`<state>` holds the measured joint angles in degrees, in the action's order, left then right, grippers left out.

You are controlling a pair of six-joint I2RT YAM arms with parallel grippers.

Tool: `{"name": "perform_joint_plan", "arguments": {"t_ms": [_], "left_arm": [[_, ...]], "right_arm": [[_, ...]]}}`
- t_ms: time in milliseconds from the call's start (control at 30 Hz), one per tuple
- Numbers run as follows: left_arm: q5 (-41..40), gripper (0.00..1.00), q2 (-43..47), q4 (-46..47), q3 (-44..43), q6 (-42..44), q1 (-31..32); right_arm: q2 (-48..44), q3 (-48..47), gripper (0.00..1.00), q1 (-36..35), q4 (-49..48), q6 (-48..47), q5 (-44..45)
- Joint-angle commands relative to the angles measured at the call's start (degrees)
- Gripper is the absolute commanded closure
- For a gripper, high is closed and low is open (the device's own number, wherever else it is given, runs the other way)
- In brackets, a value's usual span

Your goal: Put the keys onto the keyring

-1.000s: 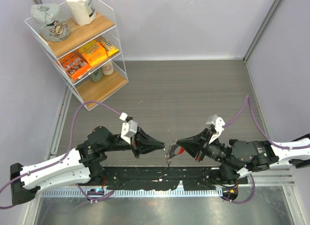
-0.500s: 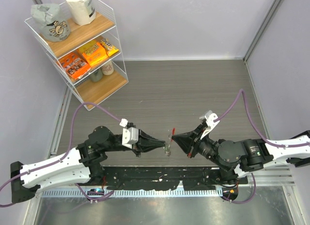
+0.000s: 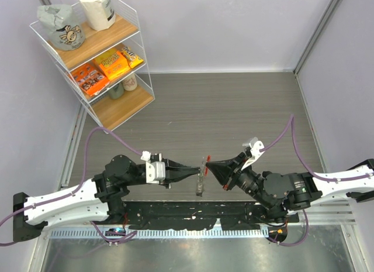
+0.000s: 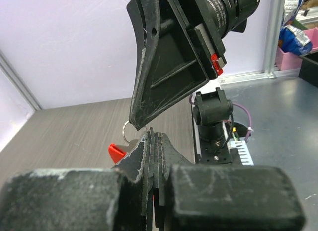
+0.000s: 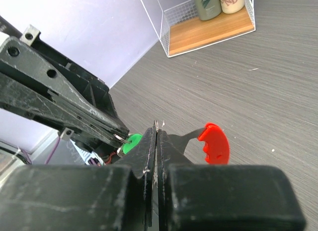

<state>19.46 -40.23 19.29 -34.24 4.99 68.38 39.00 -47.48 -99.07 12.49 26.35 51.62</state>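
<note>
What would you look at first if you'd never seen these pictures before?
Probably the two black claws meeting tip to tip near the front edge of the table: the left gripper seems to pinch the green key, the right gripper holds the keyring with its red arc. Next, the orange snack packs on the wire shelf, far left.

Scuffed matt-black right pincer (image 5: 155, 134), keyring (image 5: 214, 144) — glossy red plastic, wood-grain table (image 3: 222, 108)

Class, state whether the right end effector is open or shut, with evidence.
Shut. In the right wrist view, the right end effector has its fingers pressed together, no gap, pinching the keyring beside its red arc.
</note>
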Motion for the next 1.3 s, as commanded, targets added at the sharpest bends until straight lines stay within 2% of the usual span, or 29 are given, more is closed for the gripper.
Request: {"name": "perform_joint_plan", "arguments": {"t_ms": [0, 500, 700, 1067, 1267], "left_arm": [[-2.1, 1.00, -0.9, 4.1, -0.3, 4.5, 1.1], [-9.2, 1.00, -0.2, 2.7, 0.2, 11.6, 4.1], [-9.4, 1.00, 0.2, 1.3, -0.9, 11.6, 4.5], [-7.9, 1.00, 4.3, -7.9, -6.1, 12.0, 5.4], [-9.0, 1.00, 3.6, -9.0, -6.9, 13.5, 5.4]], "right_arm": [[-0.6, 0.4, 0.95, -0.2, -8.6, 1.0, 4.3], [-0.1, 0.3, 0.94, -0.2, -9.6, 1.6, 3.3], [-0.3, 0.6, 0.94, -0.2, -9.2, 1.4, 3.3], [-1.6, 1.5, 0.95, -0.2, -8.3, 1.5, 2.9], [-1.5, 1.5, 0.94, -0.2, -8.4, 1.2, 2.4]]}}
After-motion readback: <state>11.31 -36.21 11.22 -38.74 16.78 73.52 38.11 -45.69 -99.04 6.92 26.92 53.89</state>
